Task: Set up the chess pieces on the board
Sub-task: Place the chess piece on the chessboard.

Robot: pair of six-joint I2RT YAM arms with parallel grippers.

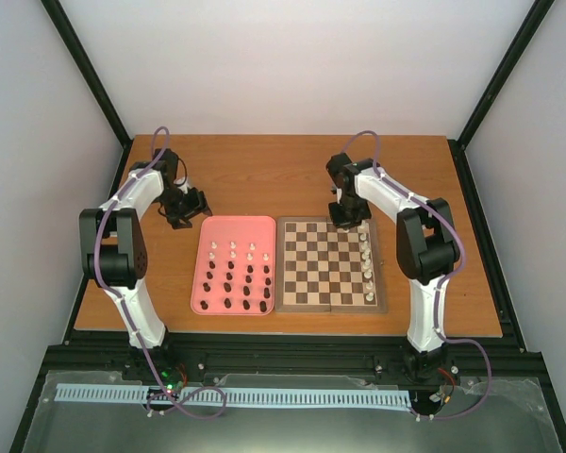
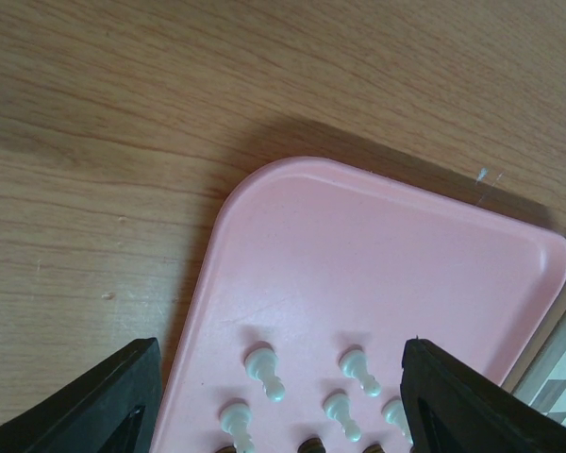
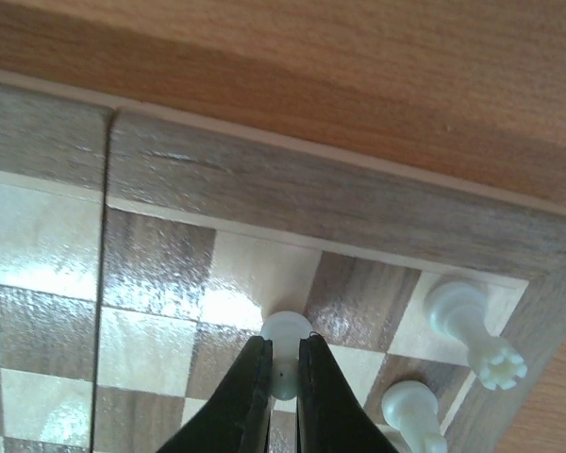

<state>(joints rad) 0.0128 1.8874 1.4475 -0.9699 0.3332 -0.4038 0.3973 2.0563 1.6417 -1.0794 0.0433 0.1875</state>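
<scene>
Fingers of the right gripper are pinched onto a small white piece, gripping its body with the round base showing beyond the tips. In the right wrist view it sits over squares near the top edge of the board, a few squares left of a corner rook. Whether its base touches the wood I cannot tell.

At the left of the top view, the left gripper hangs with its jaws spread wide and nothing between them, just off the upper left corner of the pink tray.

As I judge it, the job is in its early part. A single file of white men runs down the board's right-hand column, eight of them, and that file is all I can make out on it. The remaining white pieces and all the dark pieces stand in rows on the tray, so most of the work is left.

The top view gives that count but hides the pinch under the arm; only the right wrist view shows the grip. The left wrist view shows the parted jaws over the tray's corner and the bare wood of the table beside it.
</scene>
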